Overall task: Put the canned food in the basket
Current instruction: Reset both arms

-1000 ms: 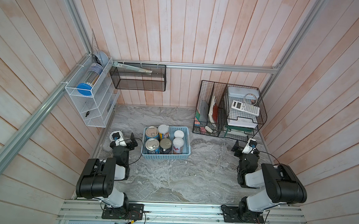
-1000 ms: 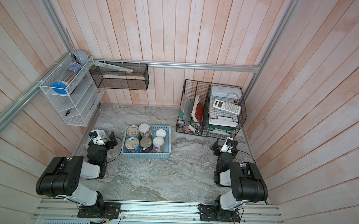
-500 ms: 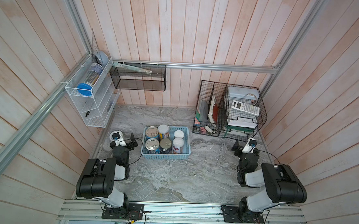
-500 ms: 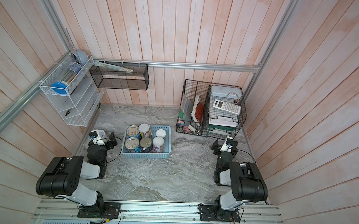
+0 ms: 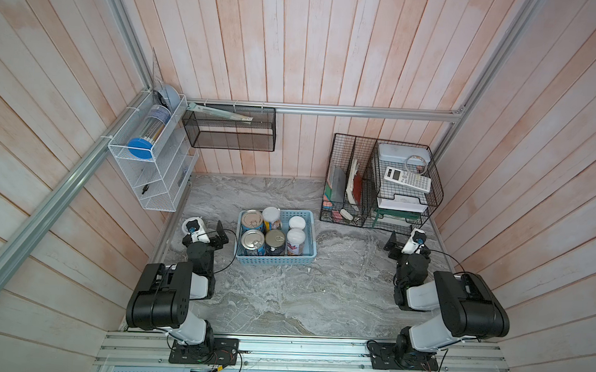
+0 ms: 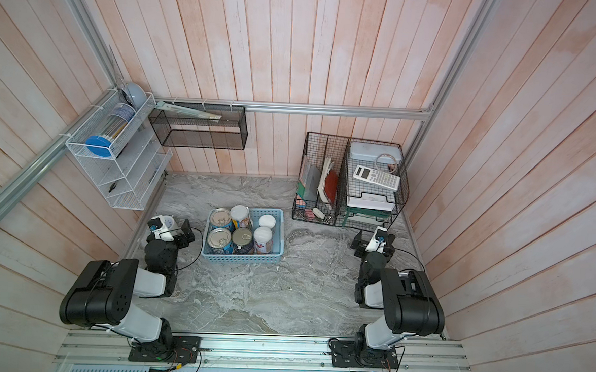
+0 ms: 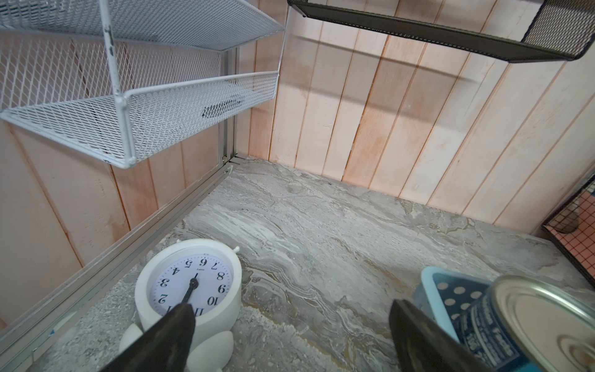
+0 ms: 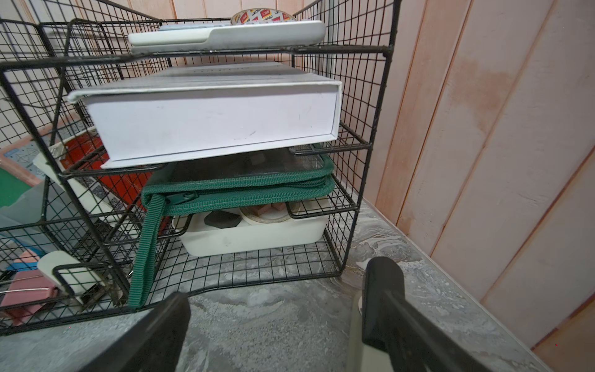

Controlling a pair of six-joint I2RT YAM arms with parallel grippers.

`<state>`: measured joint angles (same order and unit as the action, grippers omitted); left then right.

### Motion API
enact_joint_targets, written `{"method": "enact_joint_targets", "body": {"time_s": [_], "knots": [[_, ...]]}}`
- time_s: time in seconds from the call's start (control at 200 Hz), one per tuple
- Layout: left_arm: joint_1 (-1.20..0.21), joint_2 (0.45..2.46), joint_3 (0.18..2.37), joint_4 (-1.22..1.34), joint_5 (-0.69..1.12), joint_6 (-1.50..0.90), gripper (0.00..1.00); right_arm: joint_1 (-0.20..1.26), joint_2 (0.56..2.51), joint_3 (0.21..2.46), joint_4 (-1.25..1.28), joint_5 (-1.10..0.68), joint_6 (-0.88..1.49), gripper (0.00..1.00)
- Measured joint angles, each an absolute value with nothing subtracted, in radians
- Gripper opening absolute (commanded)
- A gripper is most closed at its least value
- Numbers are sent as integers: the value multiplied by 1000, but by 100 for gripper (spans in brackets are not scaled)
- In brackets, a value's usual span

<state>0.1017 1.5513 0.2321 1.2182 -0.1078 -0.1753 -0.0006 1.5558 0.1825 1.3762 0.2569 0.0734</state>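
**Six cans stand in blue basket on marbled table**

Six cans [image 5: 275, 236] stand upright in two rows of three inside a shallow, light blue plastic basket [image 5: 274, 260] with perforated sides. The basket sits on the table [image 5: 284, 291], left of its middle. Three of the cans are wider tins with bright ring-pull tops, and three are slimmer with white lids.

The table is a matt grey sheet veined like stone. Walls [image 5: 296, 54] of pale pink planks close it in, crossed by aluminium rails [image 5: 328, 109].

At the table's left edge the left gripper [image 7: 289, 310] sits low, its black fingers apart and holding nothing. One finger is just beside the basket's left wall, the other in front of a round white alarm clock [image 7: 190, 286].

Near the right edge the right gripper [image 8: 281, 283] is likewise spread and empty. It faces a black wire rack [image 5: 347, 145] in the far right corner, stacked with a flat white box [image 8: 209, 119] and a green zipped pouch [image 8: 238, 190].

A white mesh shelf [image 5: 150, 172] and a black mesh tray [image 5: 229, 132] hang on the walls.
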Motion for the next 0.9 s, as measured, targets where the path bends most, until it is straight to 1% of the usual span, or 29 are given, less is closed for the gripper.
{"method": "enact_joint_targets", "body": {"time_s": [0.18, 0.395, 0.54, 0.82, 0.9], "knots": [[102, 1551, 232, 1219, -108, -175, 100, -1, 1556, 183, 1376, 241, 67, 98], [102, 1551, 232, 1218, -108, -175, 100, -7, 1556, 169, 1396, 56, 10, 98], [102, 1551, 232, 1218, -108, -175, 100, -19, 1556, 166, 1397, -15, -2, 98], [102, 1551, 232, 1219, -108, -175, 100, -22, 1556, 191, 1362, 99, 39, 98], [102, 1551, 232, 1218, -108, -175, 100, -23, 1556, 186, 1369, 90, 39, 98]]}}
